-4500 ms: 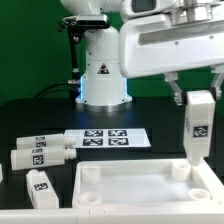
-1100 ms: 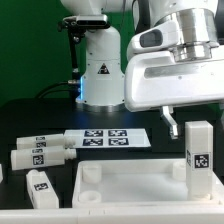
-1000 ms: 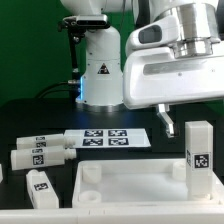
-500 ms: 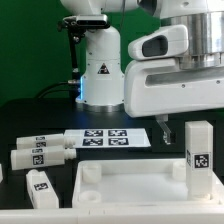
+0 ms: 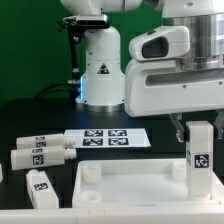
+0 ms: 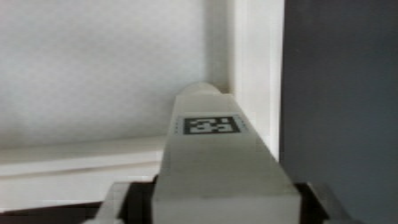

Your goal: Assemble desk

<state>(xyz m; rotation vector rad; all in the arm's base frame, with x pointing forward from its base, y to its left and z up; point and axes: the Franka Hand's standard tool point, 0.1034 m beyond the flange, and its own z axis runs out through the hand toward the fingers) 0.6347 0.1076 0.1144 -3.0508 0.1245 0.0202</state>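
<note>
- We see the gripper (image 5: pixel 198 131) at the right of the exterior view. It is closing on the top of the upright leg (image 5: pixel 198 160), with a finger on either side.
- In the wrist view, that leg fills the gap in the gripper, and its far end meets a rimmed corner of the tabletop (image 6: pixel 107 80).
- In the exterior view the tabletop (image 5: pixel 130 181) lies flat at lower centre. The upright leg stands at its right end and hides the socket below it.
- Loose legs (image 5: pixel 40 153) lie at the lower left, just beside the marker board (image 5: pixel 105 138).
</note>
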